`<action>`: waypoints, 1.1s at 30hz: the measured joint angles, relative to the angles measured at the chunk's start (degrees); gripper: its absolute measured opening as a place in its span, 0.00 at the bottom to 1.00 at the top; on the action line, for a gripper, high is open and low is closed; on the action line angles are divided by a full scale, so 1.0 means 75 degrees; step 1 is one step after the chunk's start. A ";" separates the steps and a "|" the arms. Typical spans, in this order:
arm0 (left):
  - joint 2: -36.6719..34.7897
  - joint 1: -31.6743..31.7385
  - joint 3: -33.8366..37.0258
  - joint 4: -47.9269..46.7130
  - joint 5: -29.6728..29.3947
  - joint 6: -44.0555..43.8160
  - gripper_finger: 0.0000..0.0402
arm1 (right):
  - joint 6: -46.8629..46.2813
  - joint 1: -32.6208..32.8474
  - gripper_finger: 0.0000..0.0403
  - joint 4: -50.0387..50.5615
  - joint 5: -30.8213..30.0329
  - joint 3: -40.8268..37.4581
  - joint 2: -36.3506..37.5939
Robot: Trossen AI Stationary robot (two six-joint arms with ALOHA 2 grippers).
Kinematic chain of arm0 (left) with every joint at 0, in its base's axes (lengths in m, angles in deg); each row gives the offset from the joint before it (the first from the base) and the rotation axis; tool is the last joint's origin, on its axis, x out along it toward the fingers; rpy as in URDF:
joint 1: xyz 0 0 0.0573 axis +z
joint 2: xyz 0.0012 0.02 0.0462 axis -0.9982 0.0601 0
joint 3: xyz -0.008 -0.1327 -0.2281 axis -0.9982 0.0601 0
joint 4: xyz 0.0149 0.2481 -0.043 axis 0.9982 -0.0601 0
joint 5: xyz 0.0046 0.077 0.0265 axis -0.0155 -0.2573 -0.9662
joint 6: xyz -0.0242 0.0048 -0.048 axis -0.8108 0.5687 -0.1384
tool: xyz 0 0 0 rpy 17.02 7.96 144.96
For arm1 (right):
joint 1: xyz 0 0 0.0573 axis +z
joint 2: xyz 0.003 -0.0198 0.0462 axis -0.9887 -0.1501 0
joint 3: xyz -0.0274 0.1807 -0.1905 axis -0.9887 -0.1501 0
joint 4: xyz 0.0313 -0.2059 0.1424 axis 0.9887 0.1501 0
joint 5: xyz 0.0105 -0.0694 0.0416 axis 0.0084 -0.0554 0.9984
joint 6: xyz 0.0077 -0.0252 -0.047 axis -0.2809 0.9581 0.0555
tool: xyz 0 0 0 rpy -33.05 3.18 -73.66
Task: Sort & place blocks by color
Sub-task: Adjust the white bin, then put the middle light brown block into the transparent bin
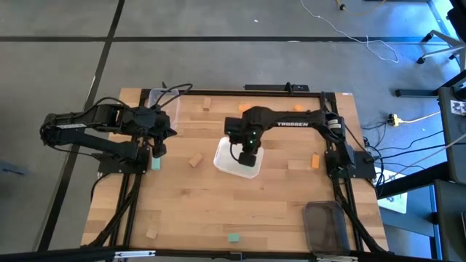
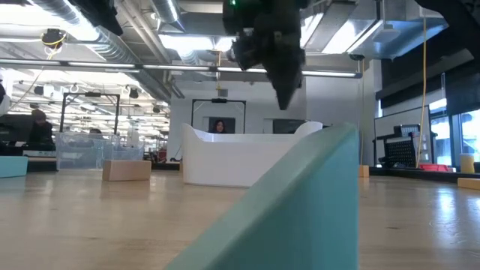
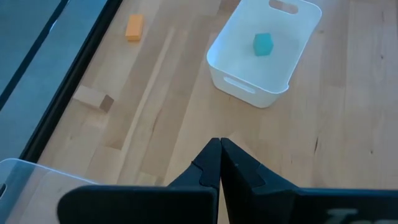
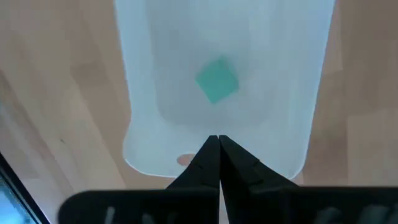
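One teal block (image 4: pixel 216 79) lies in the white tray (image 1: pixel 224 164); both grippers are closed and empty.

We find the right gripper (image 1: pixel 247 158) hanging over the tray, fingers pressed together on nothing. The left gripper (image 1: pixel 157 151) waits near the table's left edge, likewise closed and empty. Loose blocks lie well apart: orange (image 1: pixel 314 161) by the right arm's base, wood (image 1: pixel 194 160) left of the tray, teal (image 1: pixel 233 238) at the near edge. We judge the risks as these: a descent with fingers closed would shove a block aside, and a low sweep could clip the tray rim and shift it.
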 joint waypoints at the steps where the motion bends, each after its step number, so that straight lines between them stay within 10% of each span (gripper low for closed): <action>1: -0.0002 0.0001 0.0000 -0.0001 0.0000 0.0002 0.00 | -0.0116 0.0010 0.00 0.0008 -0.0001 -0.0130 0.0000; 11: 0.0001 0.0001 0.0000 -0.0009 0.0000 0.0002 0.00 | -0.0511 -0.0011 0.00 -0.0163 -0.0991 -0.1260 -0.0003; 33: 0.0000 0.0000 0.0000 -0.0013 0.0025 -0.0001 0.00 | -0.0463 -0.0086 0.00 -0.0217 -0.2825 -0.0338 -0.0015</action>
